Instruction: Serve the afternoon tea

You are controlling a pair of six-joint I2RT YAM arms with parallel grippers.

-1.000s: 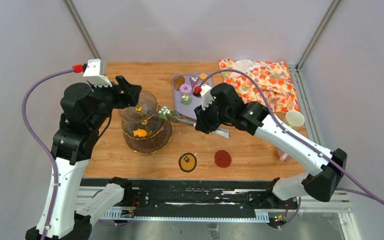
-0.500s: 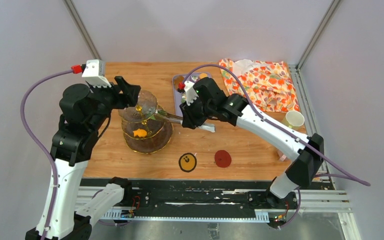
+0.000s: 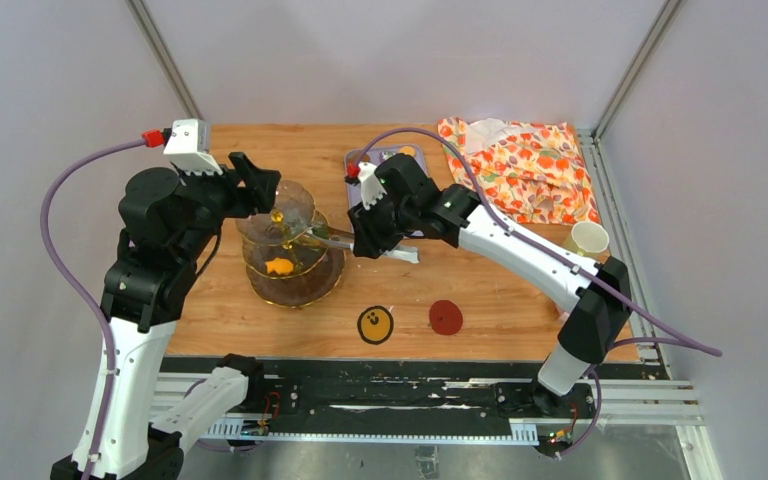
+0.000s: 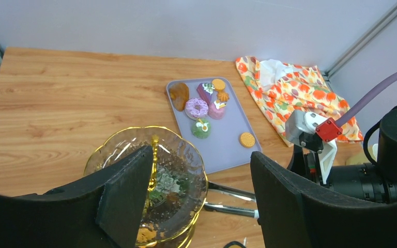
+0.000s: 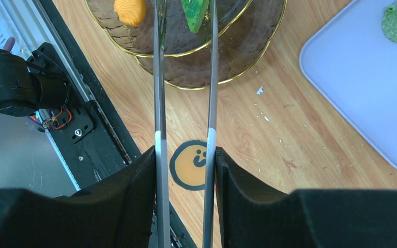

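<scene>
Right wrist view: right gripper [image 5: 185, 168] clasps tongs [image 5: 157, 77], narrow around green cake [image 5: 194, 11] over glass stand [image 5: 222, 57]; dragging them back could sweep it off.

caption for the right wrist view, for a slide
Tongs straddle a green pastry over the glass stand, an orange pastry beside it.

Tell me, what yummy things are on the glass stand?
An orange biscuit and a green cake sit on one tier of the glass stand, the cake between the tongs' arms. The bottom tier is mostly covered by those above, so I can't tell more.
</scene>
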